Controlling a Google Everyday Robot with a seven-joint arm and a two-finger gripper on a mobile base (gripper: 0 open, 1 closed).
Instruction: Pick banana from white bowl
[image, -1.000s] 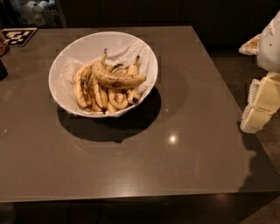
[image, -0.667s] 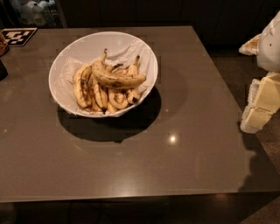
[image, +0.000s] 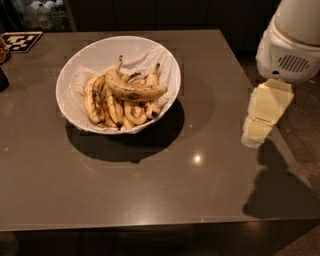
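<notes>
The white bowl stands on the back left part of the brown table, lined with crumpled white paper. The banana, long, curved and brown-speckled, lies across the top of several shorter, dark-streaked bananas, its stem pointing up to the left. My gripper, cream-coloured, hangs over the table's right edge below the white arm housing. It is well to the right of the bowl, apart from it, and holds nothing that I can see.
The brown table has a light glare spot near its middle. A black-and-white marker tag lies at the back left corner. A dark object shows at the left edge. The floor lies right of the table.
The arm has moved left, towards the table. More of its white housing shows at the top right. The bowl and bananas have not moved.
</notes>
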